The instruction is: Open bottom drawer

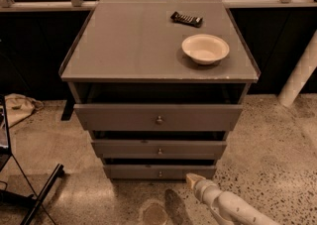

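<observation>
On a speckled floor point(277, 140), a grey cabinet point(81, 95) stands with three stacked drawer fronts, a dark gap above each. Its counter point(129, 45) carries a pale bowl point(205, 48) and a dark, remote-like bar point(186, 19). The bottom drawer point(131, 172), lowest and narrowest, runs left to right just above the floor and appears not yet drawn out. The robot's white arm point(233, 209) enters from the lower right, its gripper point(194, 179) low, just in front of the drawer's right end; whether it is open or closed cannot be told. The drawer's small centre knob point(160, 173) lies near the gripper, to its left at about the same height, not touching.
</observation>
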